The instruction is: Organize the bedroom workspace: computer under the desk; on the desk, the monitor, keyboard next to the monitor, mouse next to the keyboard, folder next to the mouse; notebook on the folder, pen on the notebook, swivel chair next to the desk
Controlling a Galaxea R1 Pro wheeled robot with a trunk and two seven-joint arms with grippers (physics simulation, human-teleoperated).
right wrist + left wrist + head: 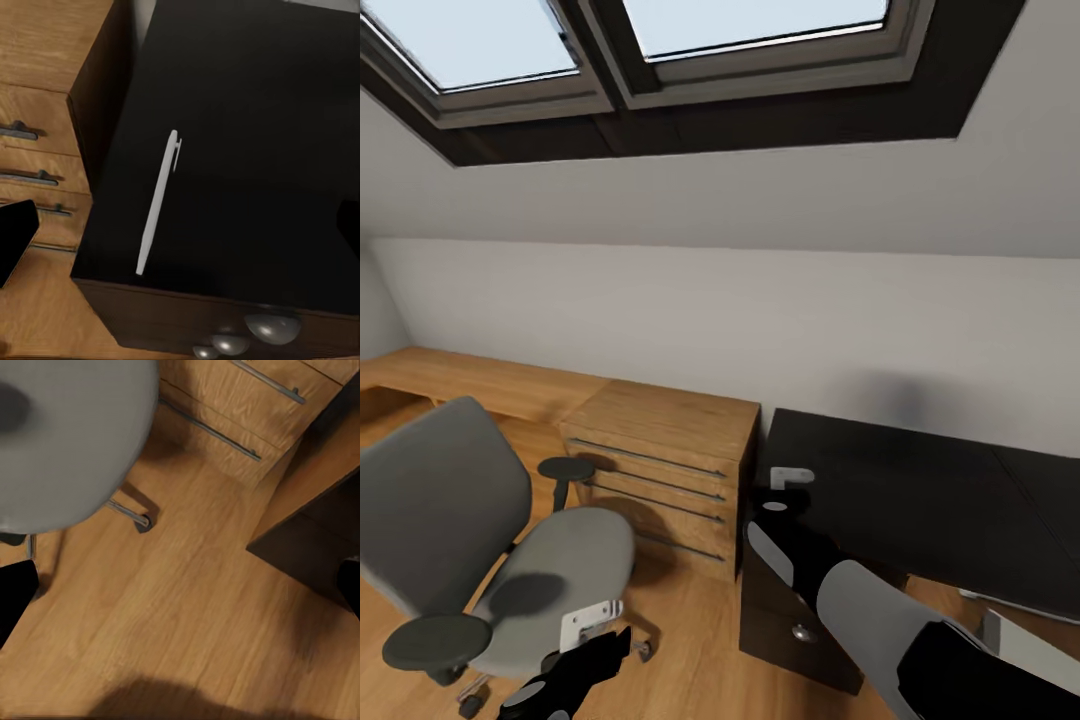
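While R gripper (180, 232) hangs over desk (920, 490), fingers spread wide | pen (158, 202) flat on desk top nr its drawer edge | L gripper (180, 585) apart, over floor (187, 607) by chair (510, 560) | chair seat bare, beside wood drawers (660, 470)

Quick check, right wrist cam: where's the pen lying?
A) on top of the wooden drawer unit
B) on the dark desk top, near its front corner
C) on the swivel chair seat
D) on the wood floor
B: the right wrist view shows the white pen lying flat on the dark desk top, near the corner beside the wooden drawer unit.
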